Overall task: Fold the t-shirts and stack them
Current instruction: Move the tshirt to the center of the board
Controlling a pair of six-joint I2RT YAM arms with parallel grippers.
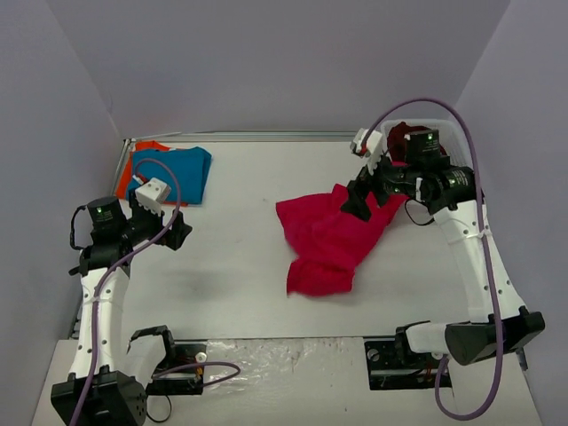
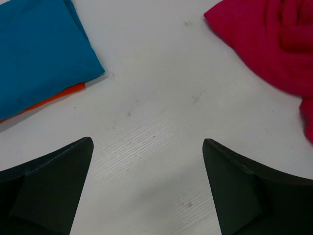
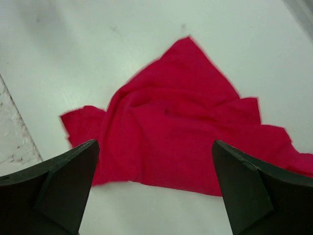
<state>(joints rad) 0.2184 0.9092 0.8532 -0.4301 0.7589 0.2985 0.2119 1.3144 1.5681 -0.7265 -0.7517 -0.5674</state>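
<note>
A crumpled crimson-pink t-shirt (image 1: 324,240) (image 3: 181,122) lies loose on the white table, right of centre. My right gripper (image 1: 359,200) (image 3: 155,143) hovers over its right edge, jaws wide open with nothing between them. At the back left, a folded blue t-shirt (image 1: 173,173) (image 2: 39,54) lies on an orange one (image 1: 142,145) (image 2: 58,97). A dark maroon t-shirt (image 1: 404,133) shows in the basket behind the right arm. My left gripper (image 1: 177,232) (image 2: 147,142) is open and empty over bare table, below the blue and orange stack, with a corner of the pink t-shirt (image 2: 274,44) beyond it.
A white basket (image 1: 444,126) stands at the back right corner, partly hidden by the right arm. A metal rail (image 1: 266,136) runs along the table's far edge. Both arm bases (image 1: 177,368) and purple cables sit at the near edge.
</note>
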